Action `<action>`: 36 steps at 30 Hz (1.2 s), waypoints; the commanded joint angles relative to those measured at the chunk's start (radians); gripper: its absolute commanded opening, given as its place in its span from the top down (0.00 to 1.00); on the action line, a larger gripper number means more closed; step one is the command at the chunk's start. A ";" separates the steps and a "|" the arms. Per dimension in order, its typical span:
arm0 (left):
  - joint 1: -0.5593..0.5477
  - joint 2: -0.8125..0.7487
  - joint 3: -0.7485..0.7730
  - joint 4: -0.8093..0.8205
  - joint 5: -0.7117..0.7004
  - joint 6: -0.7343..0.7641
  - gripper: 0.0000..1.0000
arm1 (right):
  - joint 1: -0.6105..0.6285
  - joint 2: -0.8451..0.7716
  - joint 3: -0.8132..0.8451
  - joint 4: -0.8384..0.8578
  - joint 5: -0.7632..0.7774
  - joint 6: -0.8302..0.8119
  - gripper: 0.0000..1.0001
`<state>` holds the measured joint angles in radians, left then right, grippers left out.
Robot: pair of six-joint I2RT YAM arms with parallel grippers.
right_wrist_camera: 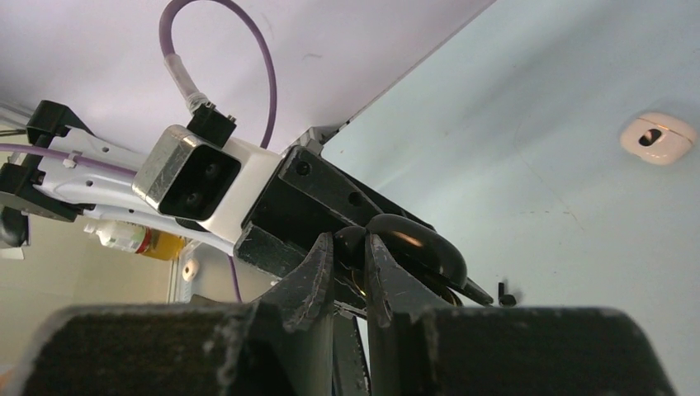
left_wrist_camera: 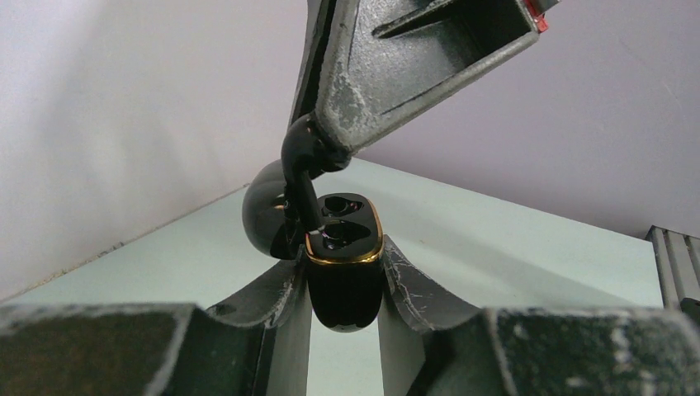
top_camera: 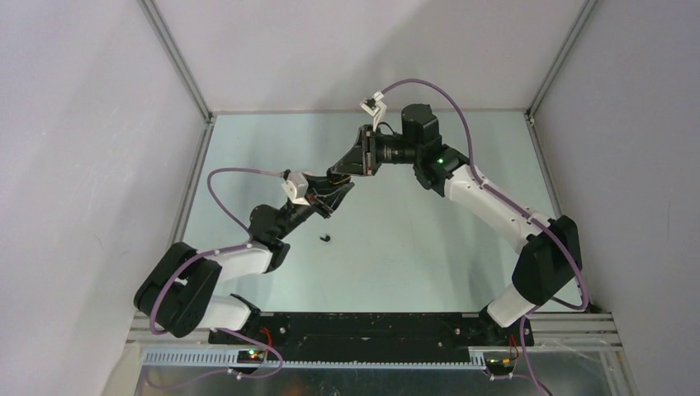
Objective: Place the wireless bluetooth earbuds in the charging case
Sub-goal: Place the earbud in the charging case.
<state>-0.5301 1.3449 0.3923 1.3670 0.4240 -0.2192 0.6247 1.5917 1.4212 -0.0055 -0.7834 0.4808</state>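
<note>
**Top view.** Both arms reach in over the table point(top_camera: 446, 264). The left gripper point(top_camera: 332, 193) and the right gripper point(top_camera: 342, 174) meet tip to tip near its middle. We cannot read either jaw from here. A loose black earbud point(top_camera: 325, 238) lies on the table near the left gripper, clear of it.

**Left wrist.** The left gripper's fingers point(left_wrist_camera: 413, 285) are clamped on the sides of the black charging case point(left_wrist_camera: 342, 293). It stands upright and has a gold rim, and its lid point(left_wrist_camera: 262, 210) is swung open to the rear left. The right gripper comes in from above, pinching a second black earbud point(left_wrist_camera: 299, 169). The bud's lower end sits at the case's left rim; we cannot tell if it is seated.

**Right wrist.** The right gripper's fingers point(right_wrist_camera: 318, 276) are nearly together, with a dark piece between them that is mostly hidden. The loose earbud lies just beyond. A cream-white shell point(right_wrist_camera: 658, 138) rests on the table, well apart.
</note>
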 commanded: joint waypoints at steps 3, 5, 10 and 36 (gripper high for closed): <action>-0.003 -0.027 0.001 0.055 -0.003 0.007 1.00 | 0.026 -0.009 0.002 0.032 -0.019 -0.018 0.91; 0.000 -0.031 0.000 0.055 -0.003 0.007 1.00 | 0.028 -0.010 0.000 0.024 -0.014 -0.032 0.91; 0.004 -0.033 -0.002 0.056 -0.002 0.007 1.00 | 0.027 -0.023 -0.005 0.015 -0.010 -0.040 0.91; 0.016 -0.044 -0.001 0.059 0.000 0.001 1.00 | 0.016 -0.039 -0.048 0.052 -0.032 0.003 0.91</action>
<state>-0.5205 1.3361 0.3908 1.3663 0.4259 -0.2192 0.6296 1.5803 1.3819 0.0277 -0.8017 0.4778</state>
